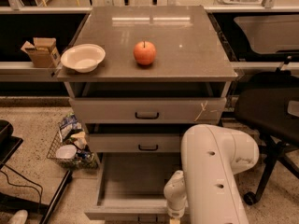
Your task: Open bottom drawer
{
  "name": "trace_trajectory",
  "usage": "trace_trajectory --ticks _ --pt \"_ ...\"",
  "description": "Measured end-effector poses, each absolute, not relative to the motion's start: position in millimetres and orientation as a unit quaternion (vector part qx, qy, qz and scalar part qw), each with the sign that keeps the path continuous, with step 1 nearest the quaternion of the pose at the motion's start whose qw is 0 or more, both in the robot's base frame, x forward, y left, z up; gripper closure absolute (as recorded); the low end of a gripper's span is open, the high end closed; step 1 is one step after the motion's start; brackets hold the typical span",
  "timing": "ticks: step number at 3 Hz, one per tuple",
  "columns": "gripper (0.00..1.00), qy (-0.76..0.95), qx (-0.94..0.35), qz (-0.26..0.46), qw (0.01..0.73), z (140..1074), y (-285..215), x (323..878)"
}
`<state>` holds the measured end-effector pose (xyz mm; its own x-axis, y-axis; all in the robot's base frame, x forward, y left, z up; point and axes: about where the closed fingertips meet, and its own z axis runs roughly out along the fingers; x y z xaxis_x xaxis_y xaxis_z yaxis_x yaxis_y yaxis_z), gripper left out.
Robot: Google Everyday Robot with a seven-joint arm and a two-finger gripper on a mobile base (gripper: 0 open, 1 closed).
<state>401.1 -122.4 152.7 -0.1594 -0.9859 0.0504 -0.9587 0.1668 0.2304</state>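
The bottom drawer [138, 181] stands pulled far out from the grey cabinet. Its empty grey tray shows from above, and its flat front [121, 213] lies near the lower edge of the view. Its black handle is hidden. The middle drawer [135, 143] and the taller top drawer [145, 109] with a pale scratch mark are pushed in. My white arm [212, 171] reaches down at the drawer's front right. My gripper is below the view's lower edge, under the wrist [174, 199], and does not show.
On the cabinet top [187, 41] sit a red apple [145, 52] and a white bowl [83, 57]. A cardboard box [41, 51] rests on a shelf at left. A wire basket of packets [70, 143] stands on the floor at left. A black office chair [271, 111] is at right.
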Motion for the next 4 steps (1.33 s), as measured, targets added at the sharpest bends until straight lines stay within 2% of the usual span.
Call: trace_trajectory --ticks 1,2,3,4 --pt "0.62 -0.763 0.633 -0.093 0.09 151.2 -121.0 380.5" --pt "0.85 -0.763 0.633 -0.094 0.09 151.2 -120.9 385.1" --pt "0.93 -0.763 0.633 -0.094 0.09 151.2 -120.9 385.7" --pt "0.7 -0.763 0.633 -0.094 0.09 151.1 -120.9 385.6"
